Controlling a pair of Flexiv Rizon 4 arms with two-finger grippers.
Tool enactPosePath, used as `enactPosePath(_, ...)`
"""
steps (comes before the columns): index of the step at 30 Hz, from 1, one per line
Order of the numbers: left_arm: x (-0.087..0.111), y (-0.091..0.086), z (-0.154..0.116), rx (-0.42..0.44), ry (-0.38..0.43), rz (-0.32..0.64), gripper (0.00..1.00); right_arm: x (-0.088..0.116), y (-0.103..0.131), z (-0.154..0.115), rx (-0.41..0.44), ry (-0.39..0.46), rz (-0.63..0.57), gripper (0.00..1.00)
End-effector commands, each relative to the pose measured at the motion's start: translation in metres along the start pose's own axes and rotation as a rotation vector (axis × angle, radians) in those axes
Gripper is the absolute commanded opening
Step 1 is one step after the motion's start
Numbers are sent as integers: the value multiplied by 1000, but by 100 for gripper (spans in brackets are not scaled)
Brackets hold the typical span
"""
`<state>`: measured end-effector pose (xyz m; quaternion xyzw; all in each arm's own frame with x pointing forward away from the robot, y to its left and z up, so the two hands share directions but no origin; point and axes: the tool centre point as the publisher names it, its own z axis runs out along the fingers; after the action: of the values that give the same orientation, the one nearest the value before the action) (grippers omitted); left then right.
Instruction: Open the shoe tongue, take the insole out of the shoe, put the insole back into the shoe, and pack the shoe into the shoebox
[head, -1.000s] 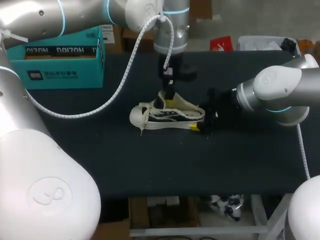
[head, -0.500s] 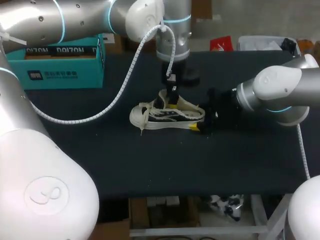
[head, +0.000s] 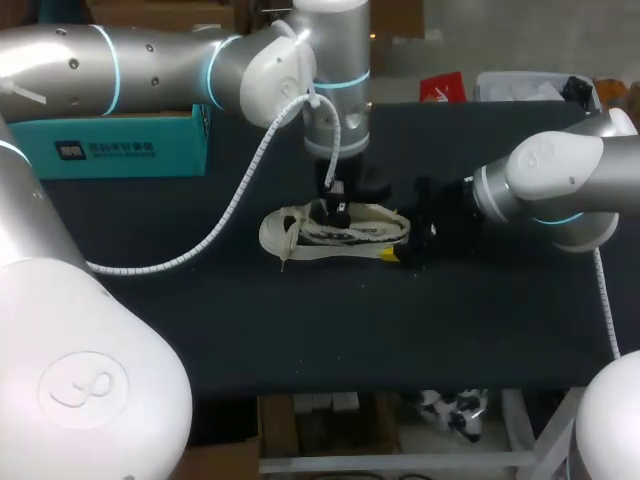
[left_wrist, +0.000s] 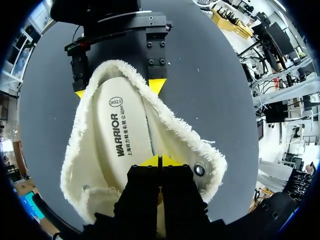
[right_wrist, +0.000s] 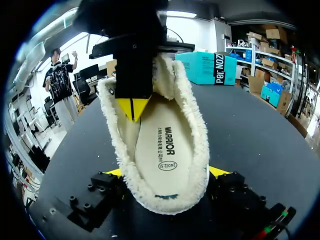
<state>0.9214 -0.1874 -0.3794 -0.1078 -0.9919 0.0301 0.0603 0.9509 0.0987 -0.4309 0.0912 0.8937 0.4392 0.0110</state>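
We find our right gripper (right_wrist: 169, 174) clamped on both sides of the heel of the shoe (head: 300, 232), which lies on the dark table (head: 400, 330). Our left gripper (left_wrist: 160, 161) stands inside the shoe over the insole (left_wrist: 122, 135), fingertips pressed together. The teal shoebox (head: 120, 150) sits farthest, well apart.

Head camera is looking down from above and behind, taking in most of the table (head: 300, 330) from afar. Left wrist camera is staring down into the shoe (left_wrist: 175, 135) very near; right wrist camera is facing along it from the heel toward the table's left edge, all three sharing the shoe.
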Motion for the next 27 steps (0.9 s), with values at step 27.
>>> enactPosePath(27,-3,4,51,13,-137,-103,21,-3,-6,4,-2,0,1,0)
